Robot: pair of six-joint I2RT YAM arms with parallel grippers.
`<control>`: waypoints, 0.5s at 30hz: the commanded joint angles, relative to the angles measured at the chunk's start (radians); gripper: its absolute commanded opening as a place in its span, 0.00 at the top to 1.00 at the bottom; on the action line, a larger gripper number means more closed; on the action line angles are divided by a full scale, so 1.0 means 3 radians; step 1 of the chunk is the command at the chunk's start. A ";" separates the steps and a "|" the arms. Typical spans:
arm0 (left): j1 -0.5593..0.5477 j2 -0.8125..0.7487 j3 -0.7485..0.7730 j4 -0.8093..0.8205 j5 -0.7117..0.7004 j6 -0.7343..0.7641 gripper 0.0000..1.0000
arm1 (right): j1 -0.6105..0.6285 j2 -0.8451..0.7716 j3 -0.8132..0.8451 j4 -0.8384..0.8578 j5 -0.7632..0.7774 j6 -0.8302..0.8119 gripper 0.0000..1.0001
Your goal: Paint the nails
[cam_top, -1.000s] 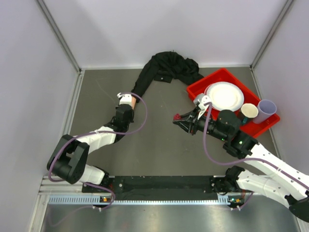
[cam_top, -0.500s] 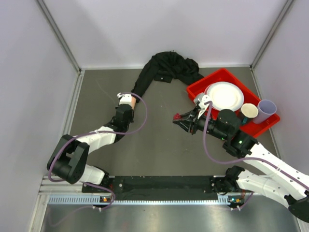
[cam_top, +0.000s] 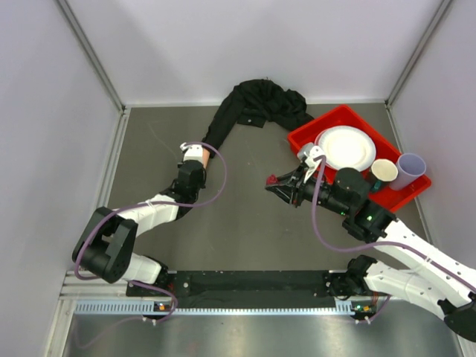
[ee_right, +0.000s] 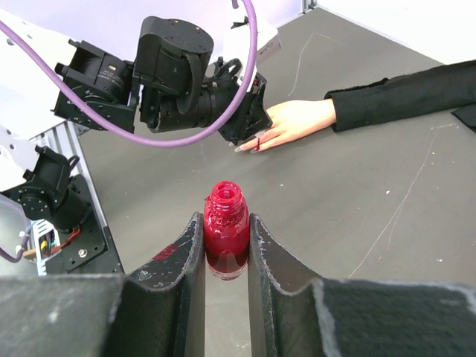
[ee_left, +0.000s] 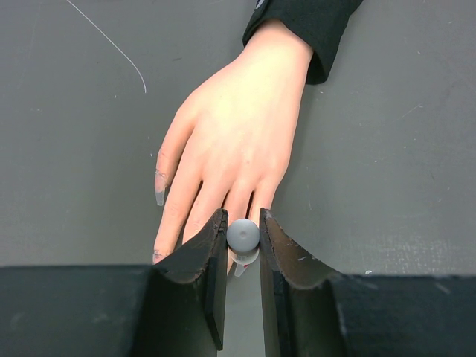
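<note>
The peach mannequin hand (ee_left: 230,141) lies flat on the grey table, its black sleeve (ee_left: 312,22) running to the back. It also shows in the top view (cam_top: 195,152) and the right wrist view (ee_right: 294,120). The thumb nail (ee_left: 160,186) is bare. My left gripper (ee_left: 242,219) is shut on the polish cap (ee_left: 243,235), a grey-white round knob, right over the fingertips at the little-finger side; the brush under it is mostly hidden. My right gripper (ee_right: 225,219) is shut on the open red polish bottle (ee_right: 225,223) and holds it above the table at mid right (cam_top: 273,179).
A red tray (cam_top: 338,111) at the back right holds a white plate (cam_top: 346,147) and two cups (cam_top: 384,170). The bunched black sleeve fabric (cam_top: 260,104) lies at the back centre. Pale walls close in the left, back and right sides.
</note>
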 commanded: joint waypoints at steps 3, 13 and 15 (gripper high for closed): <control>0.0017 -0.0038 0.0077 0.0071 -0.0034 0.0027 1.00 | -0.0035 0.0002 0.0013 0.0191 -0.0050 0.0032 1.00; 0.0017 -0.0059 0.0066 0.0030 0.0007 0.0007 1.00 | -0.0041 0.0013 0.0013 0.0202 -0.0050 0.0032 1.00; 0.0012 -0.0054 0.0066 0.0015 -0.0004 0.0007 1.00 | -0.0035 0.0007 0.0012 0.0207 -0.0055 0.0037 1.00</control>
